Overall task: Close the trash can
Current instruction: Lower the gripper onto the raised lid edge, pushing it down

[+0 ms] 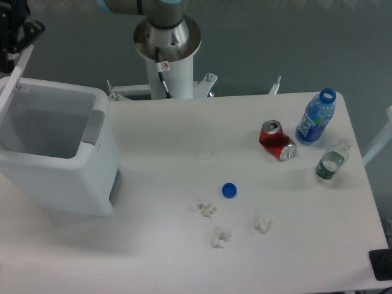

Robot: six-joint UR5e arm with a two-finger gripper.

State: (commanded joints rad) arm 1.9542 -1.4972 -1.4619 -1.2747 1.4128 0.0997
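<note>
I see the trash can [58, 156] at the left end of the table [184, 257], its open mouth facing up and its grey latch strip [93, 127] on the side facing the table's middle. Its long axis runs roughly left to right in my view. The lid [15, 78] is raised at the far left edge, tilted, its top edge leaning in toward the opening rather than standing straight up.

The hand [13, 27] shows as a dark shape in the top left corner, right at the lid's upper edge. It is cut off by the frame, so I cannot tell whether its fingers are spread or pinched, nor whether it actually touches the lid.

The arm's base column [167, 46] stands behind the table's far edge. On the right side a dented red soda can [277, 140] lies on its side, with an uncapped blue bottle [316, 116] just beside it and a small clear bottle [332, 160] near those. A blue cap [229, 190] sits near the middle, and three crumpled paper scraps [220, 236] lie in front of it.
</note>
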